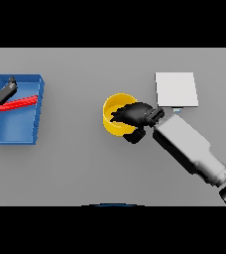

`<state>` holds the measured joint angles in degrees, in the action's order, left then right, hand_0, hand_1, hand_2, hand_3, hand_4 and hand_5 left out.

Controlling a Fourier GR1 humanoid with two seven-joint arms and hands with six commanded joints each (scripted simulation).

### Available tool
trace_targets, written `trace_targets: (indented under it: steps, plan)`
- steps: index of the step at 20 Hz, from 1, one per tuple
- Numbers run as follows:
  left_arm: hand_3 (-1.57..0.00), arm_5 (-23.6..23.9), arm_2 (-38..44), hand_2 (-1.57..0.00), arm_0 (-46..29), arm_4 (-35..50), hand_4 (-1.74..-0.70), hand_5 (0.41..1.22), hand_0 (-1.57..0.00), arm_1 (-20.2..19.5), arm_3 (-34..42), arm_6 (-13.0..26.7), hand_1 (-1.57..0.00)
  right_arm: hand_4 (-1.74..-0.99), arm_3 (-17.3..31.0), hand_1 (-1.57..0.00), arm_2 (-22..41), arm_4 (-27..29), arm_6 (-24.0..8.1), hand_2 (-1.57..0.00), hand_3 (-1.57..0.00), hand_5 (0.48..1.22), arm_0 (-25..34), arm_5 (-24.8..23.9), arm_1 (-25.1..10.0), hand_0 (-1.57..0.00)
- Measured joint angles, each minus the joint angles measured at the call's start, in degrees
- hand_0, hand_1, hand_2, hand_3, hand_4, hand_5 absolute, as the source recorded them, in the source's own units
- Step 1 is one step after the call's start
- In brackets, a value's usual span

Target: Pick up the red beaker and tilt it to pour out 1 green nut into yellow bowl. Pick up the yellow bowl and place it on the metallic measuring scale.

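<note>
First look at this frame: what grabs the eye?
The round yellow bowl at the table's centre, with the robot's dark right hand curled over its right rim. Then the blue rectangular tray at far left, holding a red bar-shaped object, with the left hand above it. A flat pale square scale lies upper right.

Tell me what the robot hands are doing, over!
Right hand curled on yellow bowl rim. Left hand over blue tray, fingers unclear. Path to scale clear.
</note>
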<state>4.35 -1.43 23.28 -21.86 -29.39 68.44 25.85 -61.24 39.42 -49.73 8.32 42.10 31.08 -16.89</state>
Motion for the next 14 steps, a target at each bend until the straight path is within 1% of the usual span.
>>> trace_targets:
  steps: [1,2,3,4,5,6,7,9,11,12,14]
  plan:
    - [0.00,0.1,0.1,0.00,0.1,0.0,-0.75,0.700,0.00,0.0,-0.3,-0.5,0.00,-1.351,0.4,-0.42,0.1,-0.2,0.3,-0.38,-0.24,0.915,-0.1,0.1,-0.5,-0.44]
    - [0.00,0.3,0.0,0.00,0.4,-0.3,-0.76,0.703,0.00,0.0,-0.8,-0.3,0.00,-1.394,0.2,-0.65,0.5,-0.4,0.7,-0.61,-0.31,0.976,0.0,0.0,-0.4,-0.67]
    - [0.00,0.2,0.1,0.00,0.8,-0.2,-0.76,0.704,0.00,0.0,-1.2,-0.2,0.00,-1.463,0.4,-0.84,0.5,-0.3,1.6,-0.81,-0.40,1.025,0.3,-0.1,-0.3,-0.85]
    - [0.00,0.3,0.2,0.00,0.7,-0.1,-0.76,0.703,0.00,-0.1,-0.8,-0.3,0.00,-1.514,1.0,-0.98,0.4,-0.2,2.0,-0.96,-0.55,1.064,0.5,-0.1,-0.1,-0.99]
    - [0.00,0.1,0.2,0.00,0.5,-0.1,-0.76,0.701,0.00,-0.4,-0.6,-0.3,0.00,-1.557,0.3,-1.10,0.5,0.2,2.0,-1.08,-0.71,1.096,0.1,0.6,-0.4,-1.11]
    - [0.00,0.1,0.3,0.00,0.6,0.0,-0.75,0.700,0.00,-0.3,-0.7,-0.5,0.00,-1.594,0.4,-1.19,0.6,0.3,1.3,-1.13,-0.87,1.121,0.3,1.0,-0.2,-1.20]
    - [0.00,0.3,-0.1,0.00,0.5,-0.3,-0.75,0.698,0.00,0.0,-0.5,-0.5,0.00,-1.623,0.6,-1.27,0.4,0.9,1.4,-1.18,-1.01,1.141,0.7,2.1,-0.3,-1.28]
    - [0.00,0.3,-0.2,0.00,-0.1,-0.4,-0.75,0.692,0.00,0.0,-0.6,-1.3,0.00,-1.666,0.8,-1.38,0.5,1.4,0.9,-1.23,-1.21,1.170,0.7,1.8,-0.2,-1.38]
    - [0.00,0.4,-0.1,0.00,1.3,-0.8,-0.74,0.690,0.00,-0.3,-1.6,-0.6,0.00,-1.693,0.0,-1.45,0.8,1.8,1.3,-1.27,-1.32,1.188,0.5,1.5,-0.9,-1.45]
    - [0.00,-0.1,-0.1,0.00,0.5,-0.5,-0.74,0.689,0.00,-0.6,-1.3,-1.3,0.00,-1.702,-0.3,-1.47,1.0,2.1,1.8,-1.28,-1.37,1.195,0.3,1.2,-1.4,-1.47]
    - [0.00,-0.1,-0.1,0.00,0.9,-0.5,-0.73,0.686,0.00,-0.6,-1.1,-1.0,0.00,-1.716,0.0,-1.51,0.8,2.7,0.9,-1.29,-1.39,1.204,0.5,1.2,-0.9,-1.51]
